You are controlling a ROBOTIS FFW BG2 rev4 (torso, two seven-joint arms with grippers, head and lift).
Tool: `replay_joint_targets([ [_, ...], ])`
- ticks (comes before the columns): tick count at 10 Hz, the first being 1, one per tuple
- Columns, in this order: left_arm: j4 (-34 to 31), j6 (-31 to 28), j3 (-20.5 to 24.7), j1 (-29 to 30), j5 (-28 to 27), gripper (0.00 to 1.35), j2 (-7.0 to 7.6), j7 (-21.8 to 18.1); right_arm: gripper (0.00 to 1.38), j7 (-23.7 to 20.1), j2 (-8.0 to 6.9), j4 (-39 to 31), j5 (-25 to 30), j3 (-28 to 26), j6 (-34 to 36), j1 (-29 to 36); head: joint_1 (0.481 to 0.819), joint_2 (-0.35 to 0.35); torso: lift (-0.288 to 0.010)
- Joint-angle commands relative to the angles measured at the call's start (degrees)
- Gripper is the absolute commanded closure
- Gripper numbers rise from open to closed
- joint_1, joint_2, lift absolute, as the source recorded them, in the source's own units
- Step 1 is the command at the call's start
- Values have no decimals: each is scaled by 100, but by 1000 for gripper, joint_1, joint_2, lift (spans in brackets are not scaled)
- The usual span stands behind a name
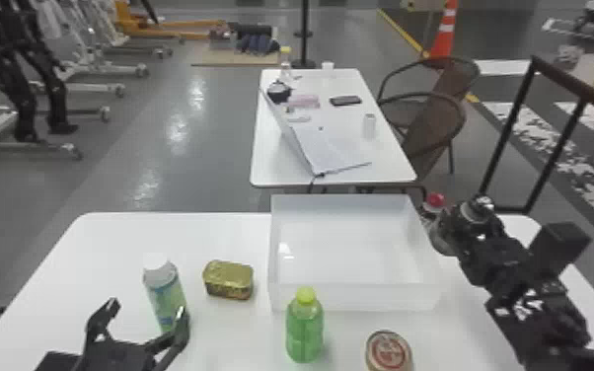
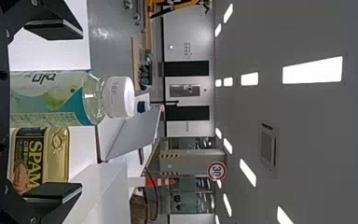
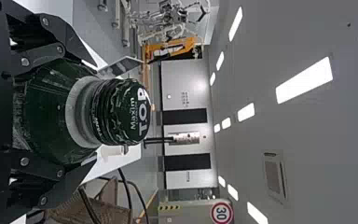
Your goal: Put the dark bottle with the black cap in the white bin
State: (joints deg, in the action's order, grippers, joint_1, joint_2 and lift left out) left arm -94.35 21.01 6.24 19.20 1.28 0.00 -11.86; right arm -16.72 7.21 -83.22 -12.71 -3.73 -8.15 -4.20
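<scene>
The right gripper (image 1: 466, 224) has its fingers closed around the dark bottle (image 3: 51, 114), held upright (black cap on top) just beside the white bin's (image 1: 355, 297) right wall. The left gripper (image 1: 146, 312) is wide open and grips nothing, near the white-capped bottle (image 1: 165, 293).
</scene>
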Motion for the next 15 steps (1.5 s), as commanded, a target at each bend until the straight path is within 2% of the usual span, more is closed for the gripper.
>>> replay_joint_targets([
  [1,5,-9,0,5,4,153,-15,0,1078,-94,0,403,-136,215,-73,-248,549,0,-100],
  [5,31,-27,0,5,4,151,-15,0,1078,-226,0,1027,-294,549,-73,-512,549,0,-100],
  [8,40,-18,0,14,4,153,-15,0,1041,-226,9,1229,-232,576,-46,-494,549,0,-100],
  [9,40,-18,0,14,12,151,-15,0,930,-226,26,1264,-224,576,-46,-494,549,0,-100],
  [11,40,-18,0,14,12,151,-15,0,553,-252,35,1282,-259,576,-64,-494,549,0,-100],
  [12,40,-9,0,14,12,153,-15,0,415,-279,35,1273,-268,576,-73,-494,549,0,-100],
  [14,40,0,9,14,4,153,-15,0,306,-279,44,1185,-285,576,-99,-450,549,0,-100],
  [15,40,17,9,14,12,153,-15,0,300,-270,53,974,-338,567,-152,-345,549,0,-100],
])
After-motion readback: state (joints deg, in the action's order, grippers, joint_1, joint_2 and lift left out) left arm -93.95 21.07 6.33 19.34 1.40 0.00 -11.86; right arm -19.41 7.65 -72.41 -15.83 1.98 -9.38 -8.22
